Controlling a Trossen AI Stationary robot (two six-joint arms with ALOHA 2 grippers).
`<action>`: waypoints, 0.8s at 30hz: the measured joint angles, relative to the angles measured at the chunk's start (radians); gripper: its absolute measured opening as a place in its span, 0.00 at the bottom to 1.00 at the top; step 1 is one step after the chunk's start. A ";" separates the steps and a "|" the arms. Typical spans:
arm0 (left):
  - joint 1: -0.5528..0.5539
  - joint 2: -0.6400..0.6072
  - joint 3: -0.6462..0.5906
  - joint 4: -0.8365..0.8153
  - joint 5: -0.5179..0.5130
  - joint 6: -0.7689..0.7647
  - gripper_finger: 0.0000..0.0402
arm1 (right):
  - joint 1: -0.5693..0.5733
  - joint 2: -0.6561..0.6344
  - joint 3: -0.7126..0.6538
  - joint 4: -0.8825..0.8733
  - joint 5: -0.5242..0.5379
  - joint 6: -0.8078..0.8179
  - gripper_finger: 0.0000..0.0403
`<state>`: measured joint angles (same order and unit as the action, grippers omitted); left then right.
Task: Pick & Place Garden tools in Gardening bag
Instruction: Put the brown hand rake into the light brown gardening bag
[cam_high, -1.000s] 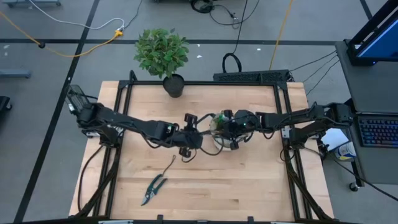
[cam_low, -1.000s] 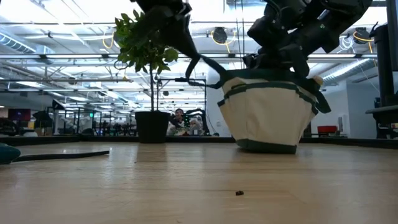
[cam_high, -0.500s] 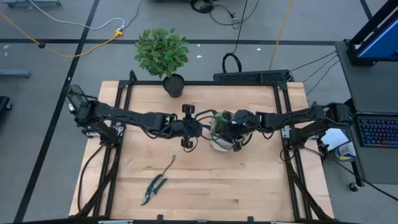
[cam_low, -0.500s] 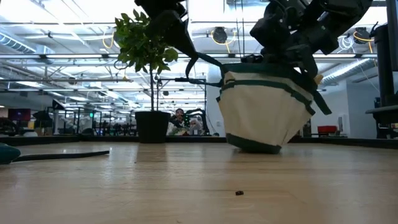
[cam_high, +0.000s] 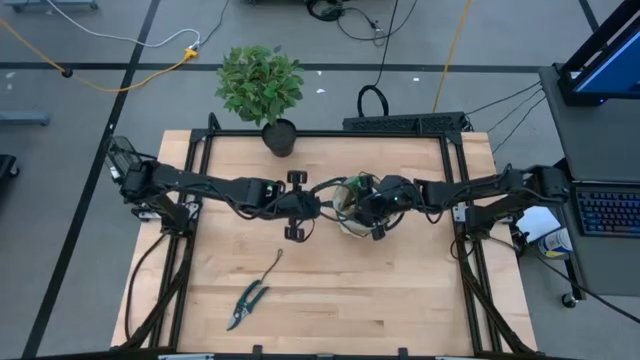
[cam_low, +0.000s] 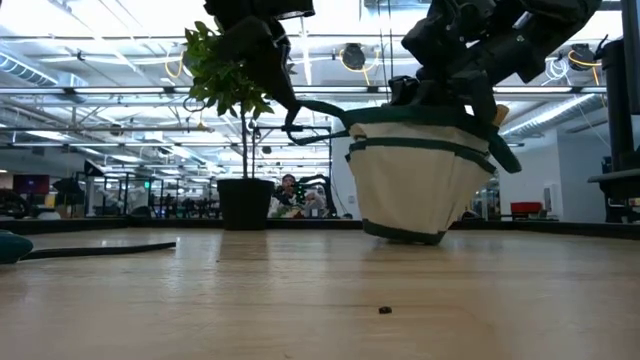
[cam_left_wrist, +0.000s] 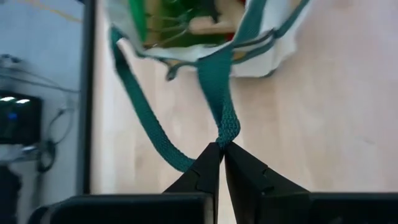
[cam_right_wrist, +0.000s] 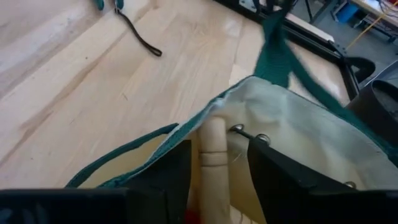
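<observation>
Fingers of the left gripper (cam_left_wrist: 219, 149) pinch the gardening bag's green handle (cam_left_wrist: 225, 102), steadying it; right gripper's (cam_right_wrist: 214, 163) fingers, spread, straddle a wooden tool handle (cam_right_wrist: 212, 149).

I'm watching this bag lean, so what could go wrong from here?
The gardening bag sits tilted while the left hand pinches its green loop handle; more pull could tip it over. The right hand stands open around a wooden tool handle at the rim; released there, the tool might catch on the rim.

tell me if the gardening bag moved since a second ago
Yes. In the high view the gardening bag has shifted slightly toward the plant pot; in the low view it now sits tilted.
</observation>
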<state>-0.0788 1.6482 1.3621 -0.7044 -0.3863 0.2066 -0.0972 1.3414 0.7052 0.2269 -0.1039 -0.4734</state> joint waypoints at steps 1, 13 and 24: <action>0.000 0.000 0.000 0.006 0.021 0.000 0.06 | 0.000 -0.002 0.000 0.002 -0.002 0.006 0.38; 0.000 0.000 0.000 0.057 0.049 0.068 0.07 | -0.002 -0.002 0.000 -0.003 -0.105 0.015 0.38; 0.007 0.000 0.000 0.072 0.074 0.112 0.25 | -0.001 -0.002 0.000 0.031 -0.107 0.017 0.42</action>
<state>-0.0721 1.6482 1.3621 -0.6327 -0.3118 0.3187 -0.0986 1.3392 0.7052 0.2581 -0.2108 -0.4564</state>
